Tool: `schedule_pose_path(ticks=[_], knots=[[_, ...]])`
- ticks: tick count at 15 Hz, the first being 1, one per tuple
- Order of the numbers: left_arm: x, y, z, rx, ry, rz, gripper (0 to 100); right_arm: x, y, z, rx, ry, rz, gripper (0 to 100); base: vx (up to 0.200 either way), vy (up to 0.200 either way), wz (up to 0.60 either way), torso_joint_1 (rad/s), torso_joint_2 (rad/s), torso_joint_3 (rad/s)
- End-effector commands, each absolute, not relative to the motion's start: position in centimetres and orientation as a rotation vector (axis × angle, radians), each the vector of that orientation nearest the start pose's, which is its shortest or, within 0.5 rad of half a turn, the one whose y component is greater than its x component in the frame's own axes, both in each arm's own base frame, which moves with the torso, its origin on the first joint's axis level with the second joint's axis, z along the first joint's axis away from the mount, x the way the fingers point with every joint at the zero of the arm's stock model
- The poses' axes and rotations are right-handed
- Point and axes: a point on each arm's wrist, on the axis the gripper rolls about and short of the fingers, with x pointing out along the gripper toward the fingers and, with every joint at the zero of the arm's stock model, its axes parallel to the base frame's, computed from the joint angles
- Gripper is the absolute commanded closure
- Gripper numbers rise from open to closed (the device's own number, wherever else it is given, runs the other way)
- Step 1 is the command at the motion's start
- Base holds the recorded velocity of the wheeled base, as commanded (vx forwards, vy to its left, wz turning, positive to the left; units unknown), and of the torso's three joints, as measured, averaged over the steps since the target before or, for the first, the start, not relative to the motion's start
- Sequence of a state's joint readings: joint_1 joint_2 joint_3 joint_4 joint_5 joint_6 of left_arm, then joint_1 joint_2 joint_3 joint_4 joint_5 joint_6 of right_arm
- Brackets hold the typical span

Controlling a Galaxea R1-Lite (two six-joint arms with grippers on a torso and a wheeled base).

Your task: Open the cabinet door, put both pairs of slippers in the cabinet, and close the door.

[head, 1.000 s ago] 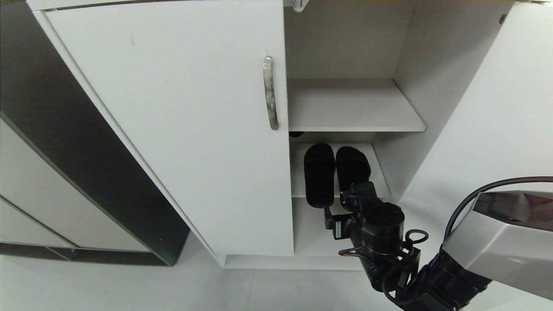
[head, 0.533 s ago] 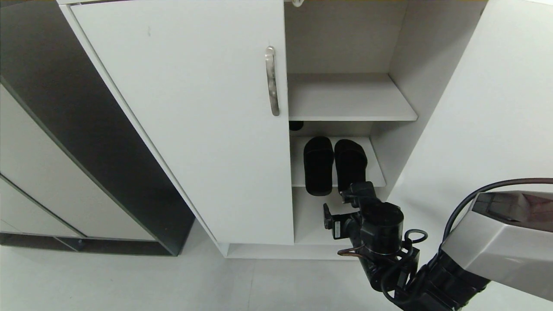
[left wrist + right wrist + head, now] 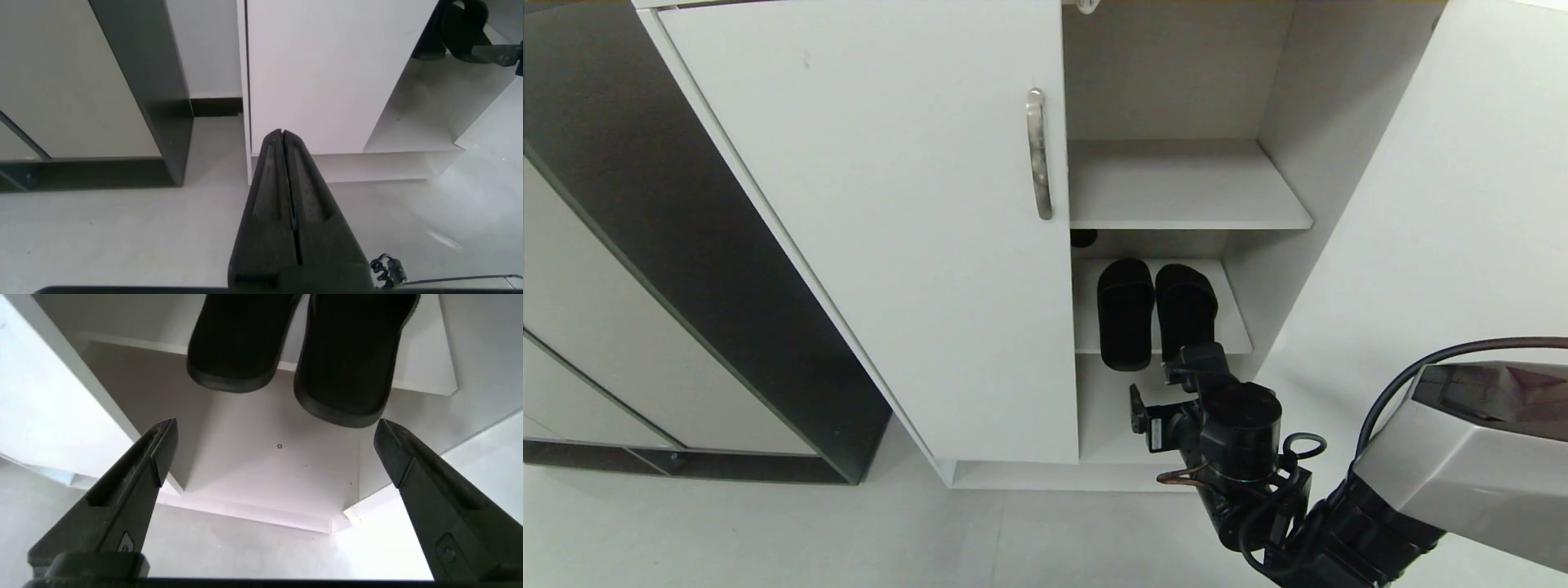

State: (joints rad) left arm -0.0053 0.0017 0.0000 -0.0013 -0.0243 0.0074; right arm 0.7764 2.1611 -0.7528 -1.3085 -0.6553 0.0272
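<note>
A pair of black slippers [image 3: 1156, 310] lies side by side on the cabinet's middle shelf [image 3: 1233, 322], heels sticking out over its front edge. In the right wrist view the slippers' heels [image 3: 286, 351] hang just beyond my fingers. My right gripper [image 3: 1162, 377] is open and holds nothing, just below and in front of those heels, over the bottom shelf [image 3: 1111, 425]. The right cabinet door [image 3: 1462, 204] stands open; the left door [image 3: 890, 229] is closed. My left gripper [image 3: 282, 188] is shut on nothing, above the floor before the closed door [image 3: 327, 65].
A small dark thing [image 3: 1083, 238] sits at the back of the middle shelf, mostly hidden by the closed door. The upper shelf [image 3: 1176, 184] is bare. A dark panel and another white unit [image 3: 621, 269] stand to the left. Pale floor [image 3: 768, 531] lies in front.
The head camera shifted, so the whole cabinet sits a little higher and farther off. My open right gripper has drawn back slightly from the slippers' heels.
</note>
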Motion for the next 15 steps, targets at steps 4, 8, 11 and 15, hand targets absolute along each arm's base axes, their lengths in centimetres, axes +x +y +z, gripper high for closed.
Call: schedule_pose_path(ticks=[4, 8, 11, 15], knots=[[-2.3, 0.0, 7.6, 0.009, 0.001, -0.031, 100, 27.2, 24.8, 8.4, -0.029, 0.065, 0.122, 0, 0.0, 0.0, 0.0, 0.0, 0.0, 0.145], [-2.3, 0.0, 7.6, 0.009, 0.001, -0.031, 100, 27.1, 24.7, 8.2, -0.038, 0.071, 0.122, 0, 0.0, 0.0, 0.0, 0.001, 0.0, 0.199], [-2.3, 0.0, 7.6, 0.009, 0.001, -0.031, 100, 26.9, 24.6, 7.9, -0.049, 0.079, 0.122, 0, 0.0, 0.0, 0.0, 0.001, 0.0, 0.196], [-2.3, 0.0, 7.6, 0.009, 0.001, -0.031, 100, 25.3, 23.6, 8.6, -0.052, 0.083, 0.211, 0, 0.0, 0.0, 0.0, 0.001, 0.0, 0.2]])
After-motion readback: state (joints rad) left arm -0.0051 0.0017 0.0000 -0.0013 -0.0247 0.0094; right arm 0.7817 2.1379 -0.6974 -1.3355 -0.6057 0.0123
